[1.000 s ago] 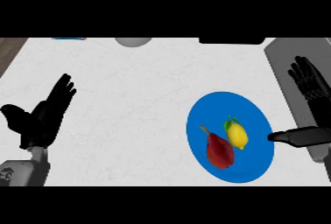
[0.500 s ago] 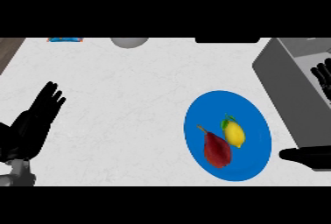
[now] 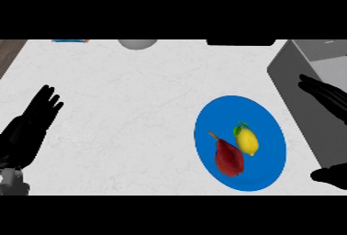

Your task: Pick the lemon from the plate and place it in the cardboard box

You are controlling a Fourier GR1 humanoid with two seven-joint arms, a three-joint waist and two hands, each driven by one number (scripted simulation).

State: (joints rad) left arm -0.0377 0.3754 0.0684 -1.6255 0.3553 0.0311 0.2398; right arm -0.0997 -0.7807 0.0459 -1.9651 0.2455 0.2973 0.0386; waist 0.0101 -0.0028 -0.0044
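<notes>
A yellow lemon (image 3: 248,141) with a green leaf lies on a blue plate (image 3: 264,121) right of the counter's middle. A dark red pear (image 3: 229,158) lies against its left side on the same plate. My right hand (image 3: 328,98) is open at the right edge, fingers straight, its thumb (image 3: 330,176) low beside the plate's right rim, not touching the lemon. A grey box (image 3: 305,55) stands at the far right, partly behind that hand. My left hand (image 3: 30,126) rests open at the left edge.
A grey round object (image 3: 137,43) sits at the counter's far edge, with a blue and orange item (image 3: 71,41) to its left and a dark object (image 3: 240,42) to its right. White counter lies between my left hand and the plate.
Both hands have slid outward toward the view's edges and the plate sits where it did. The lemon and pear lie as before.
</notes>
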